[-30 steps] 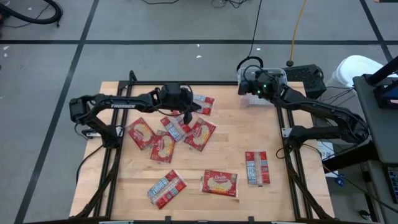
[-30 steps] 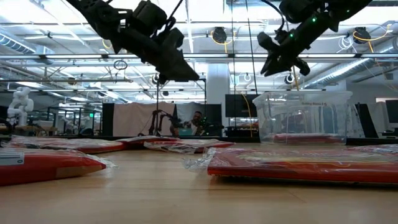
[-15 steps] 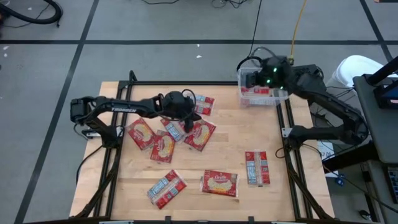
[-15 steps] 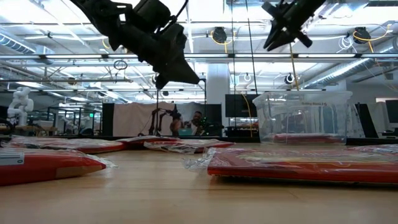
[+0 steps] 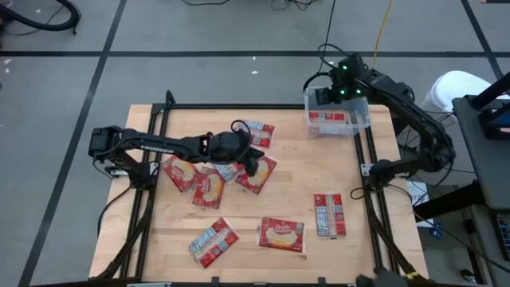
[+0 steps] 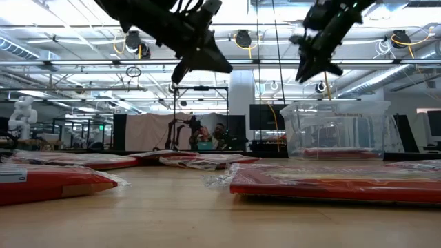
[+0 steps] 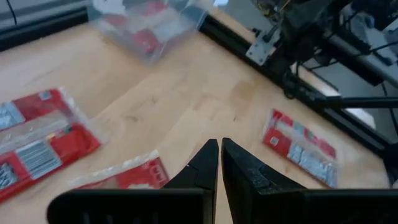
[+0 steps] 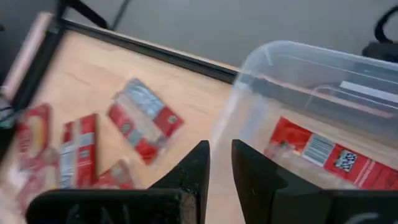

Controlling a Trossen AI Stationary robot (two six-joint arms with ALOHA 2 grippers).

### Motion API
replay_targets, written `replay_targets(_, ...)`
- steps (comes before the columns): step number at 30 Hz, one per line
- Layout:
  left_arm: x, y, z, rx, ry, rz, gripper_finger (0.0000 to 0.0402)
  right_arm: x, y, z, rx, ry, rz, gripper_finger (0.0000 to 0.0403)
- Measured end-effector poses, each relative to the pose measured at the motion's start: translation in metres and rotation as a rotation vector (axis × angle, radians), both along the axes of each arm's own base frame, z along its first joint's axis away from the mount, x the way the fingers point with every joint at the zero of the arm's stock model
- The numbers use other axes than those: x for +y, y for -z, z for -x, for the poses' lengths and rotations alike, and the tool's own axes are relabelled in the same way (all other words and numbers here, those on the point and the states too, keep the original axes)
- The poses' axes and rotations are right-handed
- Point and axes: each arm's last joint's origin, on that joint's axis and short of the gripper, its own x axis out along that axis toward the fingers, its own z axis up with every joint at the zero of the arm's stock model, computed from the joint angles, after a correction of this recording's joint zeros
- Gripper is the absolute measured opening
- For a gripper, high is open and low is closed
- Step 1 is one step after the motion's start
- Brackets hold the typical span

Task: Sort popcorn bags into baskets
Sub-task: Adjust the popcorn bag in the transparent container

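Several red popcorn bags lie flat on the wooden table (image 5: 295, 183). A cluster sits centre-left (image 5: 209, 189), one lies farther back (image 5: 259, 131), and three lie toward the near edge (image 5: 280, 234). The clear basket (image 5: 360, 121) stands at the far right corner with a bag (image 8: 317, 152) flat on its floor. My left gripper (image 5: 259, 163) hangs shut and empty above the cluster's right-hand bag (image 5: 261, 179). My right gripper (image 8: 220, 149) hovers high over the basket's left rim (image 8: 249, 62), its fingers a little apart with nothing between them.
A black frame rail (image 5: 239, 107) runs along the table's far edge and down both sides. Bare wood lies between the cluster and the basket. One bag (image 5: 328, 214) lies alone at the near right. A person shows far off in the room behind (image 6: 219, 134).
My left gripper has moved toward the table's near edge over the cluster, risen slightly and rolled about its own axis, staying shut. My right gripper has risen and swung toward the far edge above the basket, tipping further downward. No bag has moved.
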Motion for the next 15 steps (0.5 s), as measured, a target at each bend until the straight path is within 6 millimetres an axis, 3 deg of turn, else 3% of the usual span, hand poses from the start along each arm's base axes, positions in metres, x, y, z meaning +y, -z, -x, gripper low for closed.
replay_targets(5,-0.003,-0.007,-0.003,-0.020,-0.019,-0.014,0.0026,-0.028,0.037,-0.003,0.082,0.010,-0.137,0.0088)
replay_targets(11,0.001,-0.009,-0.003,-0.016,-0.014,-0.048,0.0026,-0.038,0.069,-0.003,0.206,-0.062,-0.256,0.0145)
replay_targets(15,0.004,-0.009,-0.003,-0.012,0.004,-0.060,0.0026,-0.042,0.081,-0.005,0.258,-0.154,-0.239,0.0181)
